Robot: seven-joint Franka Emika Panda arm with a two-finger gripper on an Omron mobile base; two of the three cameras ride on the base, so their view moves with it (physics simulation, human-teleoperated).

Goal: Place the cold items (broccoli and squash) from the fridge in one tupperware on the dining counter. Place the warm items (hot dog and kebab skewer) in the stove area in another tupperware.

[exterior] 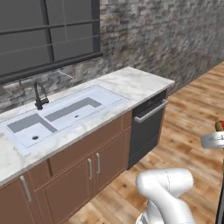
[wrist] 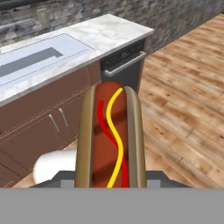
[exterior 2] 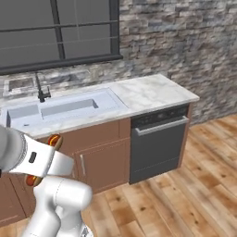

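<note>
The hot dog [wrist: 109, 135], a tan bun around a brown sausage with red and yellow stripes of sauce, lies lengthwise in my gripper [wrist: 111, 177], which is shut on it. It is carried in the air over the wood floor, in front of the sink counter. In the left base view one end of the hot dog [exterior: 220, 126] peeks out at the right edge above my white hand. In the right base view both ends of the hot dog [exterior 2: 54, 140] stick out from behind my forearm at the left.
A marble-topped counter [exterior: 131, 81] with a white double sink [exterior: 57, 116] and a black faucet [exterior: 40, 97] runs along the stone wall under a dark window. Brown cabinets [exterior: 83, 168] and a dark dishwasher [exterior 2: 159, 146] stand below. Open wood floor [exterior 2: 194, 194] lies to the right.
</note>
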